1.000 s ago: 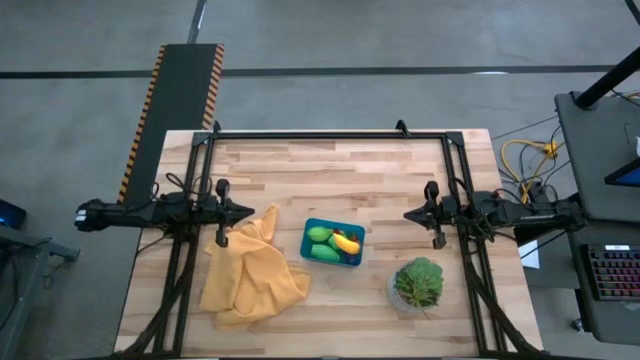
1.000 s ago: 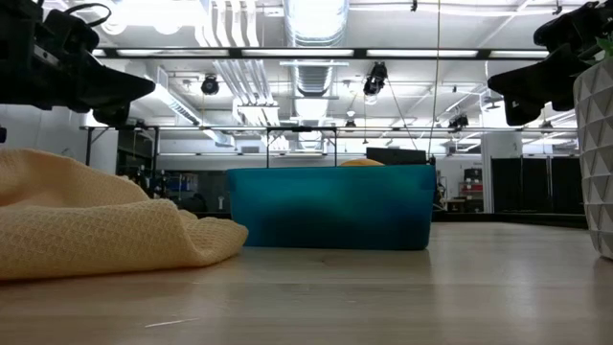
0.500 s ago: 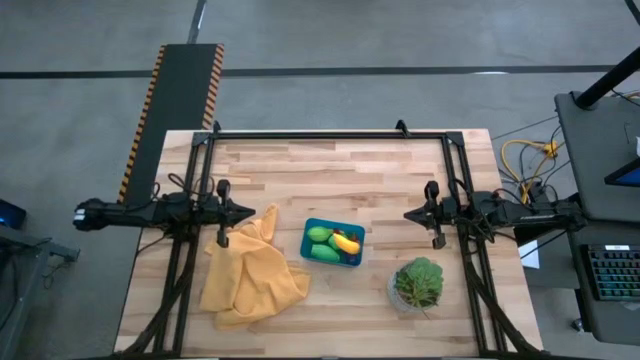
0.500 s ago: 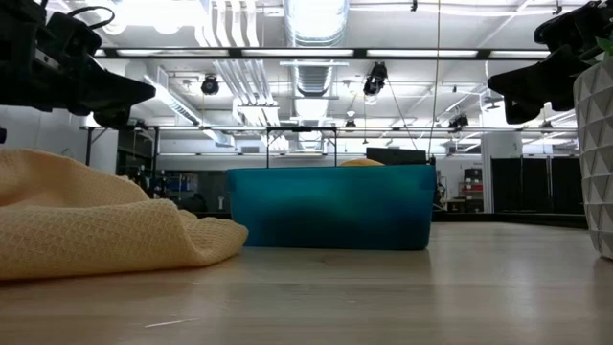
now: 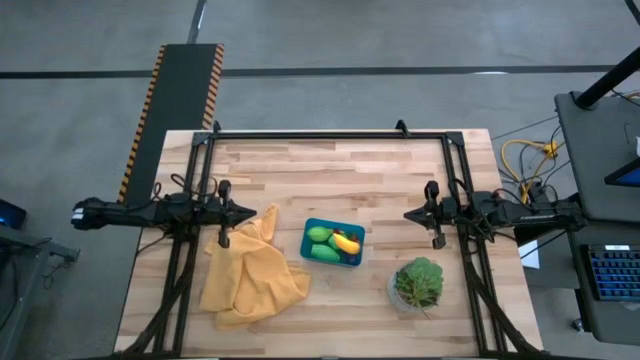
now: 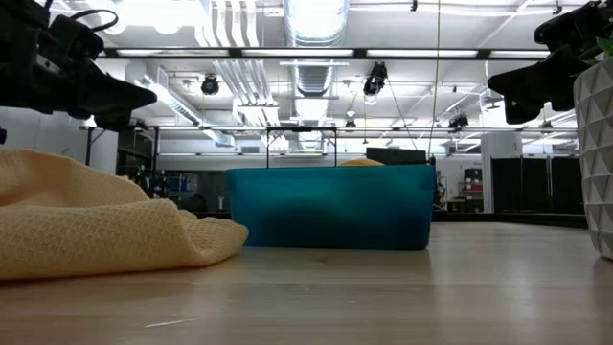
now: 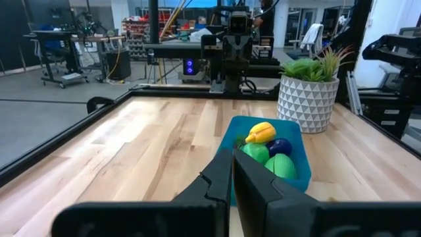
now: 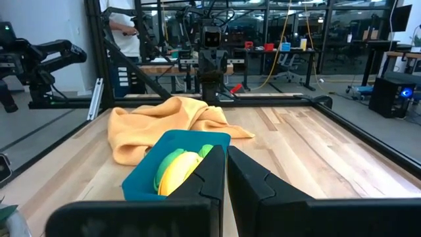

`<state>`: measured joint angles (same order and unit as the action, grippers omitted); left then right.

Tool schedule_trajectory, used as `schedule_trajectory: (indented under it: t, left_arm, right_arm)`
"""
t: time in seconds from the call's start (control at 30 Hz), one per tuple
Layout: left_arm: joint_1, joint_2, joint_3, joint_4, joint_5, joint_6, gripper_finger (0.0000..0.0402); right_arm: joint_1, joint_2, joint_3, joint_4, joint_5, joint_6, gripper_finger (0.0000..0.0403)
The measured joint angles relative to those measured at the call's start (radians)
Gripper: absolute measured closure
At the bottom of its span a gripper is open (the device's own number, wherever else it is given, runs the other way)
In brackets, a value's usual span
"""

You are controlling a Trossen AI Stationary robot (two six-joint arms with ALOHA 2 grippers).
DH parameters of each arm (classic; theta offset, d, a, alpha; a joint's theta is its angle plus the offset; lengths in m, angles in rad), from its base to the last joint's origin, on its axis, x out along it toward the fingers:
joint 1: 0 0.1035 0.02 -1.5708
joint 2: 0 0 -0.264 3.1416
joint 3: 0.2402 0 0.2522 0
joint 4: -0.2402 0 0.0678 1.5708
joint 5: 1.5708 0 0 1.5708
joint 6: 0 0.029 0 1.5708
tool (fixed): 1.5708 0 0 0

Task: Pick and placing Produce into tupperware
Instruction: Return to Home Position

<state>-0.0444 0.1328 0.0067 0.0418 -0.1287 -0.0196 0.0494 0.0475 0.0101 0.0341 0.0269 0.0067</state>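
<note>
Near tabletop centre, tub (image 6: pixel 330 206): holds the produce (image 5: pixel 326 252), green, yellow and purple; none seen outside it.
Handling: pieces look light, smooth and rounded, likely to roll; best pinched across the middle.
Left gripper (image 7: pixel 232 157): fingers pressed together, empty; arm level, reaching in from left edge, near cloth (image 5: pixel 250 275).
Right gripper (image 8: pixel 225 155): likewise, from right edge.

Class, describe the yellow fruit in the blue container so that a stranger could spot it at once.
On the wooden table, between the mustard cloth and the potted plant, sits a teal container. Inside, the yellow fruit lies toward the plant's side, beside two green pieces; it is the only yellow piece there.
</note>
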Motion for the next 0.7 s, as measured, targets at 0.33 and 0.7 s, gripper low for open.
schedule_trajectory:
  t: [0.33,0.7]
  left_arm:
    - [0.000,0.005,0.000,0.001,0.001,0.000,0.0402]
    - [0.000,0.023,0.000,0.001,0.004,0.000,0.0402]
  right_arm:
    - [0.000,0.000,0.000,0.000,0.000,0.000,0.0394]
    - [0.000,0.000,0.000,0.000,0.000,0.000,0.0394]
